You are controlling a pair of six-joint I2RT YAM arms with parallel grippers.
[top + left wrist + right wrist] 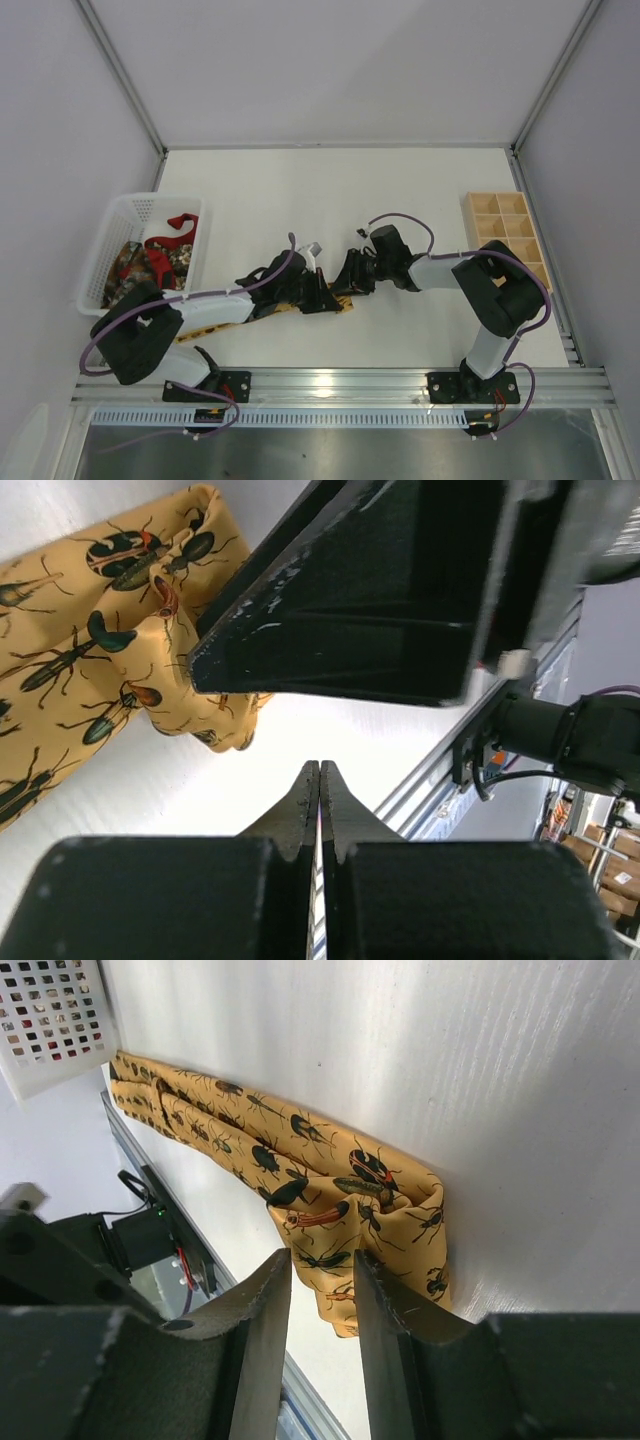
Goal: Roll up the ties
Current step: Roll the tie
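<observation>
The yellow tie (340,1185) lies on the table (400,190). It runs from near the left arm's base towards the middle, and its end is bunched in a loose fold. The right gripper (320,1265) hangs over that fold with its fingers (255,1330) part open and a clear gap between them. The fold shows through the gap just beyond the tips, and nothing is clamped. The left gripper (320,770) sits just beside it, its fingers (295,820) pressed fully together on nothing. The tie's folded end lies off to one side of those tips, not between them. The red tie (180,222) and patterned tie (130,262) lie in the basket (130,203) at the table's left.
</observation>
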